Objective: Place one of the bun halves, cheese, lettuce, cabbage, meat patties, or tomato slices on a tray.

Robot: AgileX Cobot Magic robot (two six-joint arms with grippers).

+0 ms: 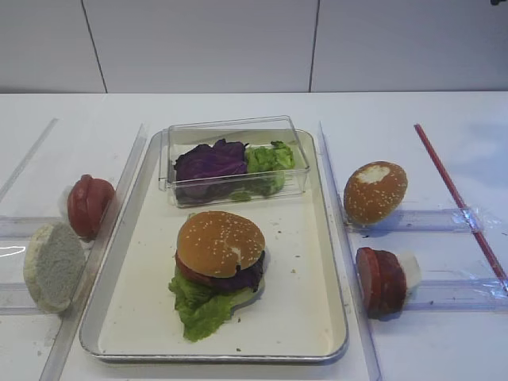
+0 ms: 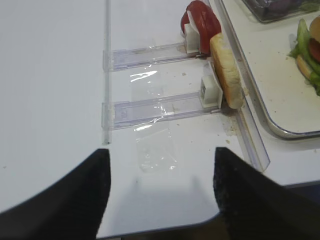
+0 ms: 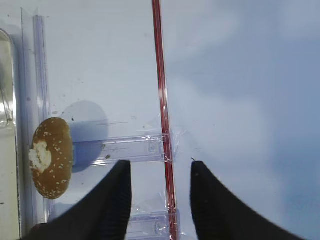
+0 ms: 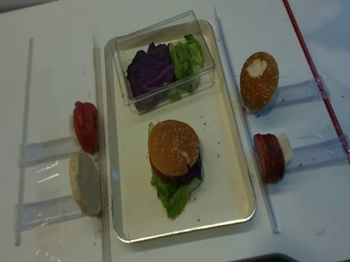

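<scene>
The golden sesame bun top (image 1: pixel 220 242) caps a stack of red slice, purple cabbage and lettuce (image 1: pixel 202 305) on the metal tray (image 1: pixel 317 317). More cabbage (image 1: pixel 209 161) and lettuce (image 1: pixel 270 159) lie in a clear box at the tray's far end. Tomato slices (image 1: pixel 87 205) stand left of the tray, meat patties (image 1: pixel 381 279) right of it. Cheese is out of view. My right gripper (image 3: pixel 160 167) hangs open and empty over the table's right side, beside the red stick (image 3: pixel 162 100). My left gripper (image 2: pixel 157 157) is open and empty near the front left edge.
A darker bun with a white patch (image 1: pixel 375 190) leans in a clear holder on the right. A pale bun half (image 1: pixel 53 266) stands in a holder (image 2: pixel 160 107) on the left. Long clear rails (image 1: pixel 333 206) flank the tray.
</scene>
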